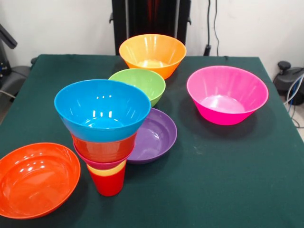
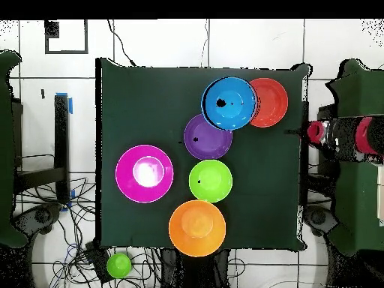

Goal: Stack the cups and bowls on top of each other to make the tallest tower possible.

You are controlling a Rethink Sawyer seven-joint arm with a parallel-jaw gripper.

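The green table [image 1: 223, 161] carries everything but a small green bowl. In the front view, the tower [image 1: 105, 137] stands at about 8 o'clock from the table's middle: red cup [image 1: 109, 183] as base, yellow cup [image 1: 107, 170] in it, then crimson, orange-red and blue bowl [image 1: 102, 109] on top. The magenta bowl [image 1: 227, 94] sits at 2 o'clock, the orange bowl [image 1: 153, 53] at 12, the orange-red dish [image 1: 35, 178] at 8, the purple dish [image 1: 156, 135] touching the tower, and the green bowl [image 1: 140, 83] behind it. The gripper is at the right edge of the overhead view, and its jaws cannot be judged.
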